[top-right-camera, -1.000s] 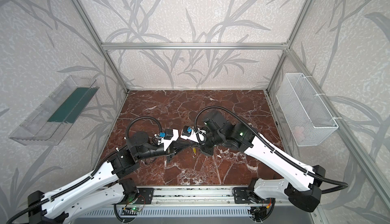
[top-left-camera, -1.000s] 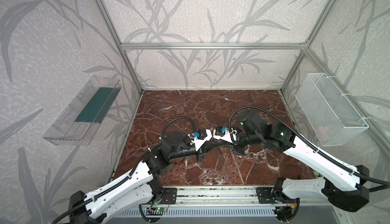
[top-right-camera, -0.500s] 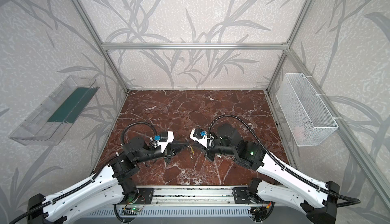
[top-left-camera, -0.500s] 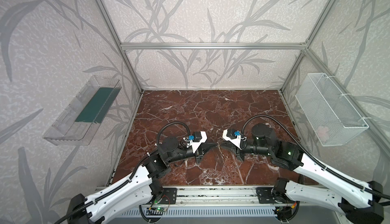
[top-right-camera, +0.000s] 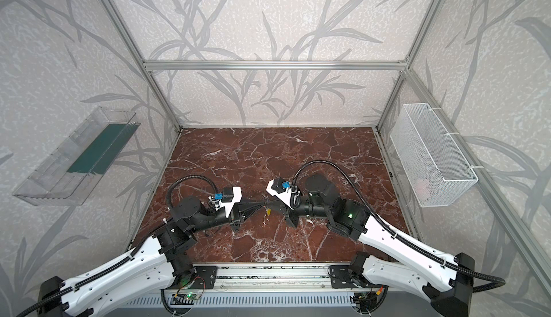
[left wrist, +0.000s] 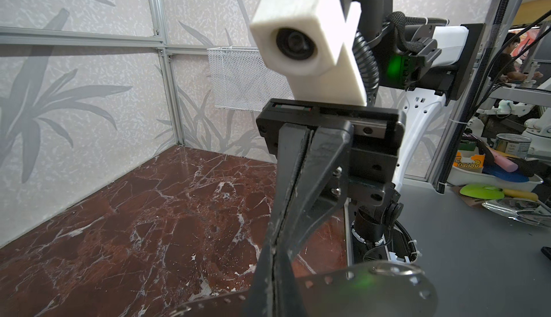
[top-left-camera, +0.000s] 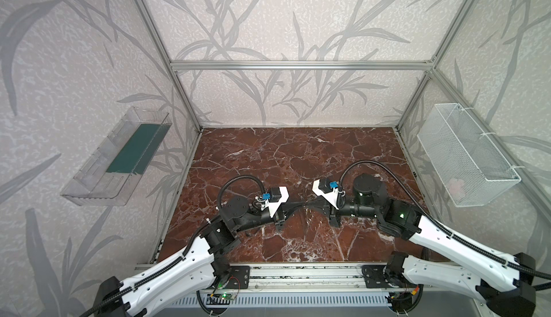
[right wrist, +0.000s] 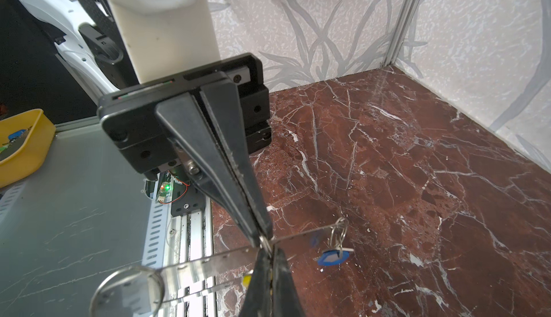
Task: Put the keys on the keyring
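Top views: your left claw (top-left-camera: 299, 205) and right claw (top-left-camera: 311, 205) meet tip to tip above the counter (top-left-camera: 298, 157).
Left wrist: both claws clamped shut on the keyring (left wrist: 372, 285).
Right wrist: blue key (right wrist: 332, 255) hangs at the keyring's end; yellow key (right wrist: 247, 279) barely shows.

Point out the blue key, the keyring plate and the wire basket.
blue key (right wrist: 331, 258): right wrist view, blue plastic head.
keyring plate (left wrist: 372, 293): left wrist view, flat face.
wire basket (top-left-camera: 465, 151): a top view, mesh side.
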Controlling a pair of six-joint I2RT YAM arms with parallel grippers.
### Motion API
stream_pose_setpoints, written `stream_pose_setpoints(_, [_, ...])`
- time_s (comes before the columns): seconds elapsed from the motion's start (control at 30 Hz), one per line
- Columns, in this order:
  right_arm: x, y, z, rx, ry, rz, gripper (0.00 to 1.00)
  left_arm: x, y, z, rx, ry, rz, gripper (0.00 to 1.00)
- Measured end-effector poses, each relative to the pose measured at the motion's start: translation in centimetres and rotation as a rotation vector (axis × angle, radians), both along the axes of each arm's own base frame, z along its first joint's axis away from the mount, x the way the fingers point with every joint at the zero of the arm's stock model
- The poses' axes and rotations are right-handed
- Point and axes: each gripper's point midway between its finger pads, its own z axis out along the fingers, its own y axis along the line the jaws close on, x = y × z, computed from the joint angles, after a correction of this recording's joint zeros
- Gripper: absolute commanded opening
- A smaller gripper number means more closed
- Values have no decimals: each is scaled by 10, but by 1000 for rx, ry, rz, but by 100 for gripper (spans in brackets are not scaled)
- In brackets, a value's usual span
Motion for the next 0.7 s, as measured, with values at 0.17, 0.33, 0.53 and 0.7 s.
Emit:
stream_pose_setpoints(0.17, [0, 4, -3, 3, 25, 11, 7, 0, 3, -2, -6, -1, 9, 0])
stream_pose_setpoints(0.33, [-2, 8, -2, 24, 38, 30, 8, -2, 5, 1, -19, -11, 12, 0])
stream_pose_setpoints(0.53, [-5, 14, 1, 63, 58, 59, 9, -3, 7, 6, -40, -22, 14, 0])
stream_pose_setpoints(0.7, [-8, 18, 2, 101, 86, 83, 9, -4, 8, 9, -60, -33, 15, 0])
